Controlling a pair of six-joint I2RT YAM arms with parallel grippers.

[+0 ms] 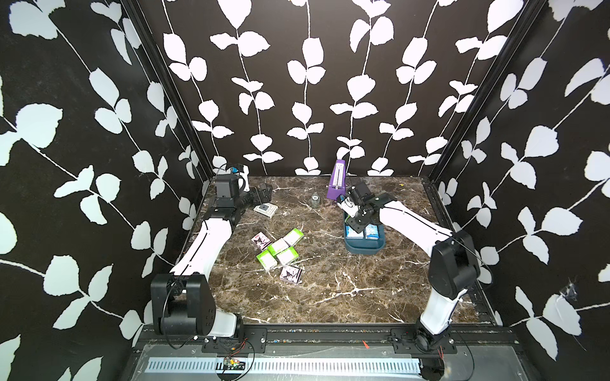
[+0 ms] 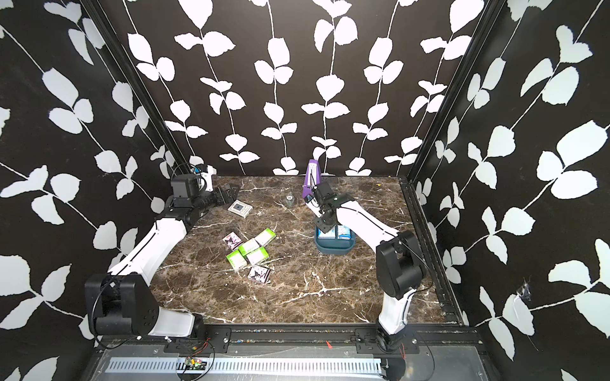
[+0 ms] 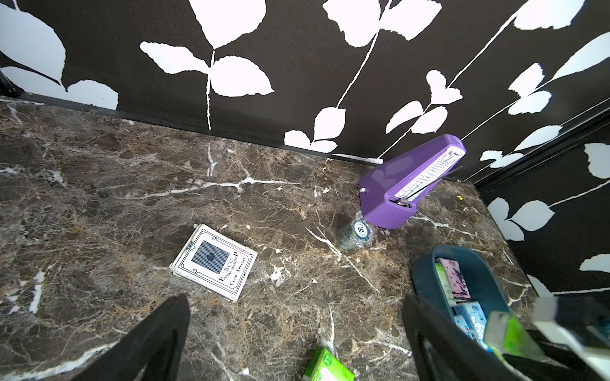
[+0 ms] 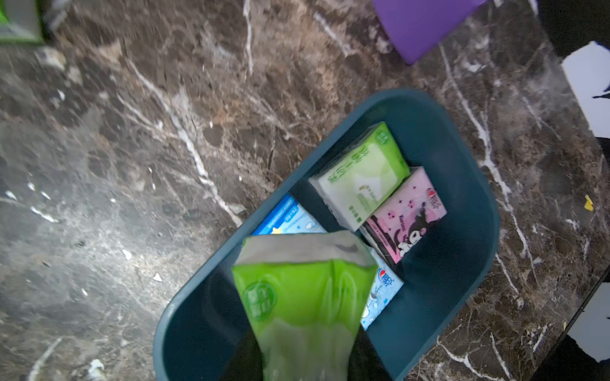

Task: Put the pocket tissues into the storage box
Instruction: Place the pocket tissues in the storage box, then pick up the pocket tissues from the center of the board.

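Green packet (image 4: 303, 290) clamped in right tool (image 4: 302, 359), plain only from wrists; left tool (image 3: 295, 300) apart

The box (image 1: 363, 249), a dark teal tub with rounded corners and low walls, sits right of centre in both top views. Packets lie inside it: one green (image 4: 361, 174), one pink with a black cartoon figure (image 4: 406, 214), and blue ones (image 4: 287, 217). The held packet (image 4: 303, 290), green, hangs over the box, clamped in the right gripper (image 4: 303, 356). Six loose packets (image 1: 279, 252) lie flat, clustered left of centre: four green, two pink.
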